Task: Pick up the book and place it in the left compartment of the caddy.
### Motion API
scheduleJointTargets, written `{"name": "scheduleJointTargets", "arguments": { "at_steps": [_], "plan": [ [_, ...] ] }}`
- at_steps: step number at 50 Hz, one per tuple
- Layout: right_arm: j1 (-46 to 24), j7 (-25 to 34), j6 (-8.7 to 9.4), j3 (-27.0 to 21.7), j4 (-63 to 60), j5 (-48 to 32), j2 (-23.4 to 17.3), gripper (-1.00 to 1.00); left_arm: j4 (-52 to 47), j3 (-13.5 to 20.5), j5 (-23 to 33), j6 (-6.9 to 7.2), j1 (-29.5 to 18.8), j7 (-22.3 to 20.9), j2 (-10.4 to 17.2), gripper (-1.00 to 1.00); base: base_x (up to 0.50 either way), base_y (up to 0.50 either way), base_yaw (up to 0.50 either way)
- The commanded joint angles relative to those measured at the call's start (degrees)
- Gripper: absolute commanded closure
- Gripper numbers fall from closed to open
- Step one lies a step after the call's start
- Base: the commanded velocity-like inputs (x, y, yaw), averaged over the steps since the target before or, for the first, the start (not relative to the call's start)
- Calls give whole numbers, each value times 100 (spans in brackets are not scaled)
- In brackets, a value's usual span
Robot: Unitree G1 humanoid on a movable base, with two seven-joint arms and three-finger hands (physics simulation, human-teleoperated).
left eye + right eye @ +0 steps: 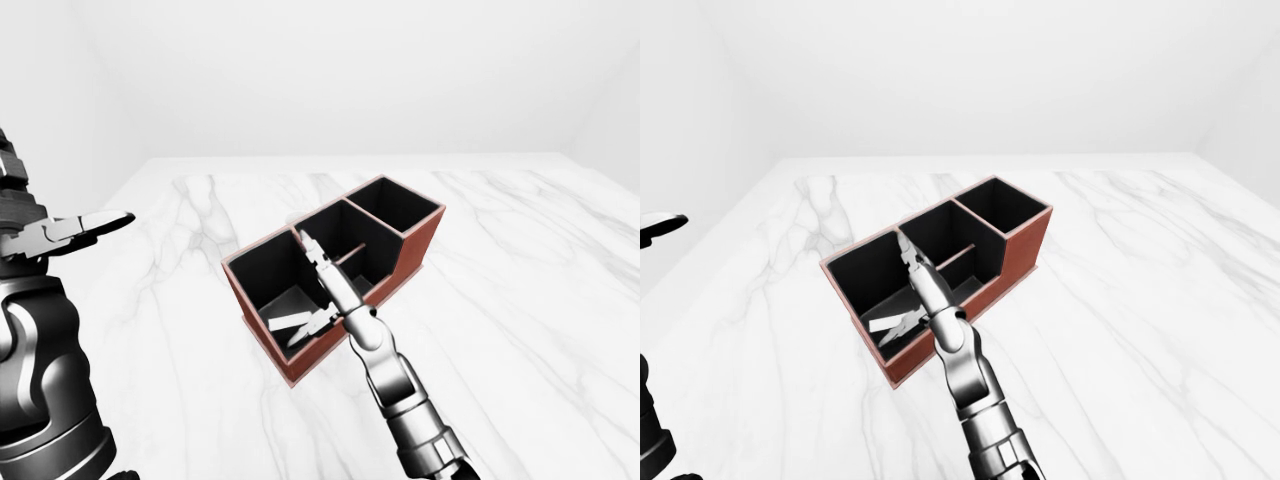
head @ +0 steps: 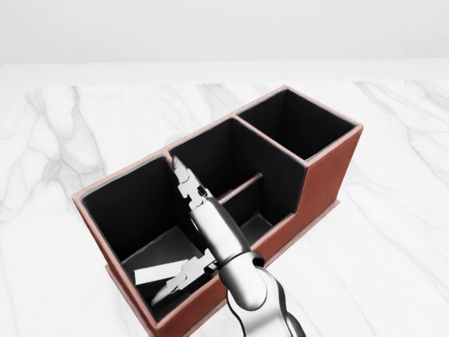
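Room: plain white walls, white marble counter [image 2: 393, 239] w/ grey veins fills my views.
Caddy: red-brown caddy [image 2: 326, 179], black inside, 3 compartments in a row, sits diagonal on the counter, running from lower left to upper right in head view. Middle compartment has a thin low divider across it.
Book: I see the book [image 2: 160, 272] lying low inside the left compartment, near the bottom wall of it in head view; only a pale flat strip of it is visible, rest is dark against the black floor.
Right hand: my right hand [image 2: 181, 228] reaches from bottom of head view over the caddy's near wall into the left compartment. Fingers spread wide apart: one finger [image 2: 184, 179] points up along the wall between left & middle compartments, another [image 2: 175, 282] points down-left, its tip just beside the book. It grips nothing; I cannot tell if that lower finger touches the book.
Left hand: my left hand [image 1: 70, 232] is at the left edge of left-eye view, well apart from the caddy, raised, fingers stretched out flat, holding nothing.
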Motion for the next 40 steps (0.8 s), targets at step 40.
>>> {"name": "scheduleJointTargets", "arguments": {
  "at_steps": [40],
  "plan": [
    [26,1088,0,-143,-5845,700,-578,-100,-235,34,-161,0,-52,72,64,-100,0,0,0]
  ]
}}
